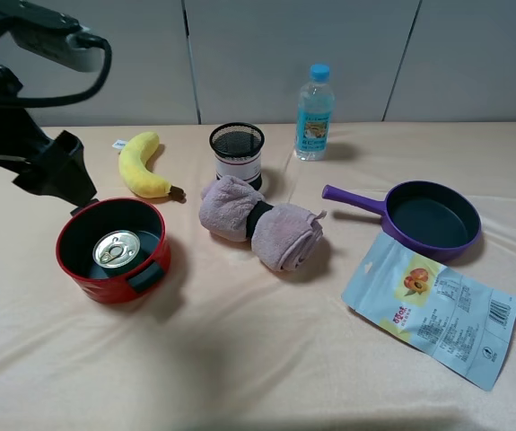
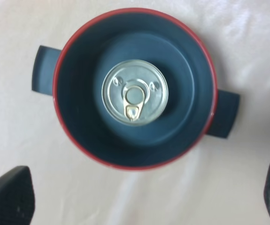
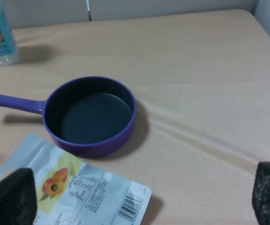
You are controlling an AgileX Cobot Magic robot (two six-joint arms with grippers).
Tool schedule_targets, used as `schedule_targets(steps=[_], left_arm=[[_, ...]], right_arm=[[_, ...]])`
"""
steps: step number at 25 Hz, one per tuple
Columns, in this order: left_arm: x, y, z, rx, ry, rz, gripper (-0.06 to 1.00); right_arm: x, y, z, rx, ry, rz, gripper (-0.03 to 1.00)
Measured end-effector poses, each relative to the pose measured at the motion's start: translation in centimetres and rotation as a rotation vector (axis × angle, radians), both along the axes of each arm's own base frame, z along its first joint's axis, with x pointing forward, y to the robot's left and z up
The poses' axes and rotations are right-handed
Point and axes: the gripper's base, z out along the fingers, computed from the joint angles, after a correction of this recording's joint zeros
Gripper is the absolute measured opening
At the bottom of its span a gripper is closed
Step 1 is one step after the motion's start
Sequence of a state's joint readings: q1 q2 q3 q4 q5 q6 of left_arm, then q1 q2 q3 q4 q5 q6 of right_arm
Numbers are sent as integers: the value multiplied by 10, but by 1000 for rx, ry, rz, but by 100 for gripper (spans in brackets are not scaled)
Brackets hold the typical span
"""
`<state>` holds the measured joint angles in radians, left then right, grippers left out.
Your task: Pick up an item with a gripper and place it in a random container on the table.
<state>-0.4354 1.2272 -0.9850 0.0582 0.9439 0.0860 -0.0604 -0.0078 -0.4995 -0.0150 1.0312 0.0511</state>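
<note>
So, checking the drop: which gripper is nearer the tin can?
Left. The left gripper hangs just above the red pot holding the tin can; the right gripper is over by the purple frying pan.

Below my left fingers (image 2: 8, 194), matt black, the can (image 2: 135, 92) shows a shiny brushed-metal lid inside the pot (image 2: 198, 51), glossy red outside, matt dark grey within. Around the pot, the tablecloth (image 1: 240, 359) looks soft and creased; the nearby towel (image 1: 259, 223) is fuzzy cloth, the pouch (image 1: 437, 310) glossy printed plastic.
</note>
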Motion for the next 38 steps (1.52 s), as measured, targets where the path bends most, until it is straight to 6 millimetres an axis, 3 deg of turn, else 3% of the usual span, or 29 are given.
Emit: schedule_targets(steps=[10,16,21,32,38], left_arm=[[-52,20,30,-18,59,-13,99],[-65,25,40,-55,4,-20,99],[-88,35,45,-83,-60,-24,99],[-150,64,13,-138,-158,-4,99],[-167,75,-6,-180,-275,69,99]], right_arm=[[0,0,0,0,0,0,69],[0,0,0,0,0,0,69],[0,0,0,0,0,0,69],[0,0,0,0,0,0,69],[0,0,0,0,0,0,69]])
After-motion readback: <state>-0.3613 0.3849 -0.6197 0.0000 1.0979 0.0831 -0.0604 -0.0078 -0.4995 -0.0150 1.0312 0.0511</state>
